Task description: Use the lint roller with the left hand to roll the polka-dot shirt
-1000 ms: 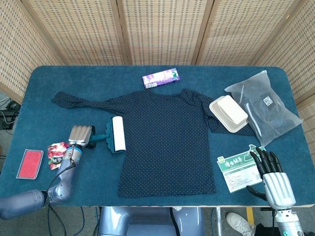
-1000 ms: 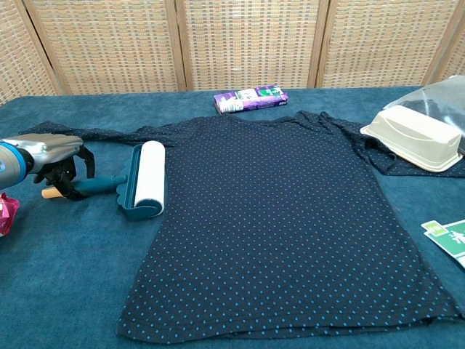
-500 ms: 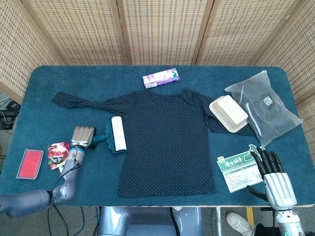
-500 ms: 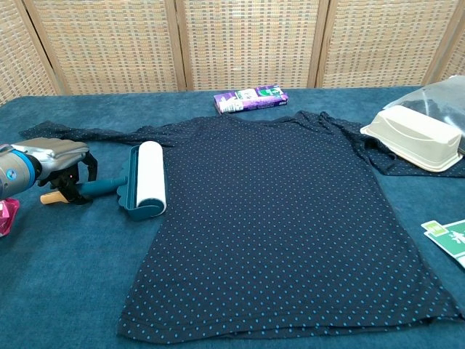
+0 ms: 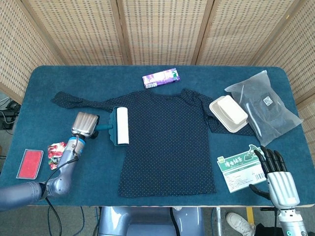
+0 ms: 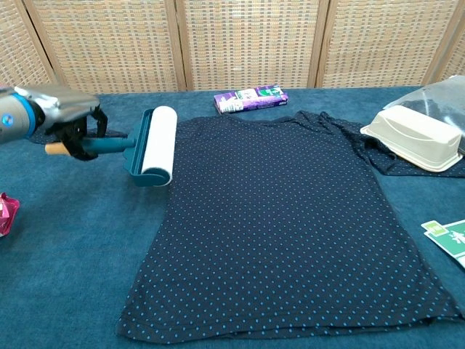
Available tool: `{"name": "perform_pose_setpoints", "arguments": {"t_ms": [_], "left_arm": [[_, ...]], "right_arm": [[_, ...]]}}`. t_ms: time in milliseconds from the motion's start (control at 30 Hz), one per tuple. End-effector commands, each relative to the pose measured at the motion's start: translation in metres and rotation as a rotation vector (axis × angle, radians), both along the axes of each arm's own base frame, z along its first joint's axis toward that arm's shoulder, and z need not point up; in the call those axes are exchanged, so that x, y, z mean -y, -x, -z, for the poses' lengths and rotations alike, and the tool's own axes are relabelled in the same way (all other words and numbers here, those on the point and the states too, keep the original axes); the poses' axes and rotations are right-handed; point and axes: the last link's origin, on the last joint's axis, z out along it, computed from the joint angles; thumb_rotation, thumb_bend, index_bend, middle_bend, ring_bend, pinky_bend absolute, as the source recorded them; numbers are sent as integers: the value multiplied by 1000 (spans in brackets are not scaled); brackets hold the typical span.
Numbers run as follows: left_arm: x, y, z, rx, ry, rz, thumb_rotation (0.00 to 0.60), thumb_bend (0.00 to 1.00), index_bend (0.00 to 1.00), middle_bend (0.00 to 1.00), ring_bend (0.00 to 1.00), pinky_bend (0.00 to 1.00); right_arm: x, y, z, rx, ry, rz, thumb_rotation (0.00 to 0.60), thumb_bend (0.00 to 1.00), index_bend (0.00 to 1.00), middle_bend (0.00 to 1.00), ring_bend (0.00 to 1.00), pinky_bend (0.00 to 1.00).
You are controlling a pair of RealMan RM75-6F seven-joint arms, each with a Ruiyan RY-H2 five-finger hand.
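The dark blue polka-dot shirt lies flat in the middle of the table. My left hand grips the teal handle of the lint roller. The roller's white drum hangs over the shirt's left edge near the sleeve, and whether it touches the cloth I cannot tell. My right hand hangs open off the table's front right edge, holding nothing; only the head view shows it.
A purple box lies behind the shirt. A beige lidded container sits on the right sleeve beside a grey bag. A green card, a red snack packet and a red pad lie near the front edge.
My left hand has lifted the lint roller and carried it back and to the right, from the table beside the shirt to over the shirt's left edge. The right hand has barely moved.
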Motion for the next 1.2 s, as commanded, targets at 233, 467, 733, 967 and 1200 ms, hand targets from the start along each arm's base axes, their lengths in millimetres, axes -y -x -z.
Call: {"name": "perform_pose_setpoints", "arguments": {"t_ms": [233,467,733,967,1200], "left_arm": [[-14,-36,-5,-75,72,-8,600,785,870,866,705,681],[-23,-62,6,-122,125,-4,600,788,878,866,705,681],[-32,-86,29,-209,173,-9,600,789,880,866,705,681],[-32,-98,46,-306,192,-9,600,799,884,866,705,681],[-30,-103,60,-345,209,-5,600,800,885,866,705,681]], "right_arm": [[5,6,-4,5,15,24,600,108,0,0,0,0],[9,12,-7,6,25,51,600,109,0,0,0,0],[13,19,-7,9,20,74,600,109,0,0,0,0],[15,22,-5,20,8,87,600,108,0,0,0,0],[15,22,-6,34,7,86,600,108,0,0,0,0]]}}
